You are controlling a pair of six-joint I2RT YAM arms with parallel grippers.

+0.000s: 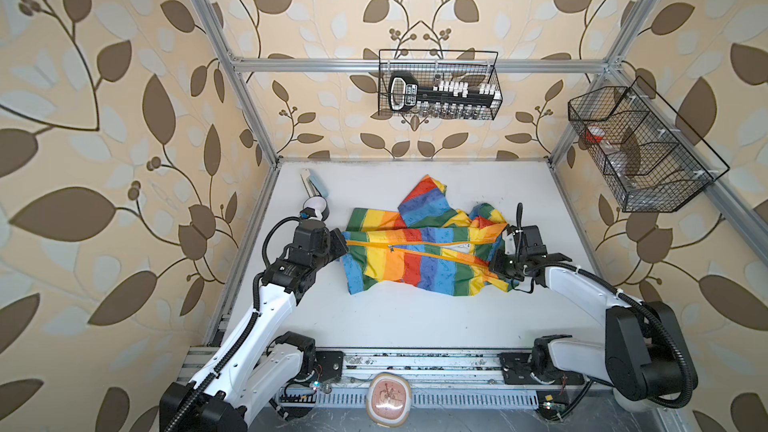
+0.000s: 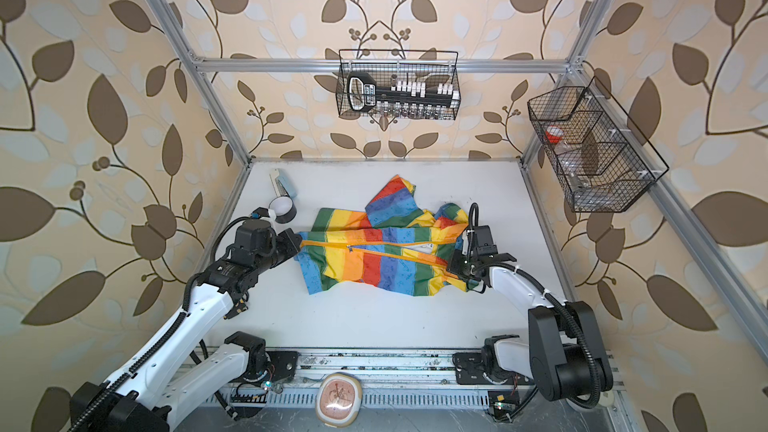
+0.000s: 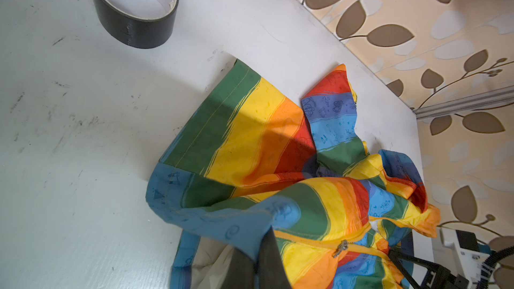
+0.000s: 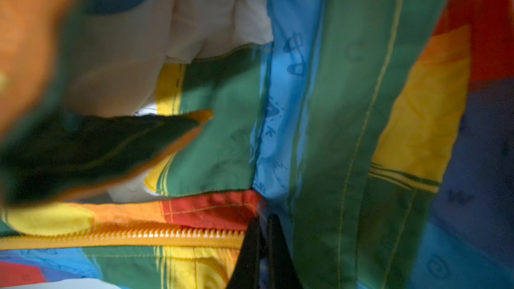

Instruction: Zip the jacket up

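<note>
The rainbow-striped jacket (image 1: 419,255) lies across the white table in both top views, hem to the left and hood to the right. Its orange zipper (image 2: 399,257) runs lengthwise. The small metal slider (image 1: 390,248) sits about a third of the way along from the hem, and right of it the two orange edges part. My left gripper (image 1: 343,243) is shut on the blue hem at the zipper's bottom end (image 3: 268,234). My right gripper (image 1: 495,263) is shut on fabric at the zipper's collar end (image 4: 262,218). White lining (image 4: 211,23) shows there.
A black tape roll (image 1: 316,206) stands just behind the left gripper, with a white and blue item (image 1: 313,185) beyond it. Wire baskets hang on the back wall (image 1: 438,85) and the right frame (image 1: 640,147). A round pad (image 1: 389,398) lies at the front rail.
</note>
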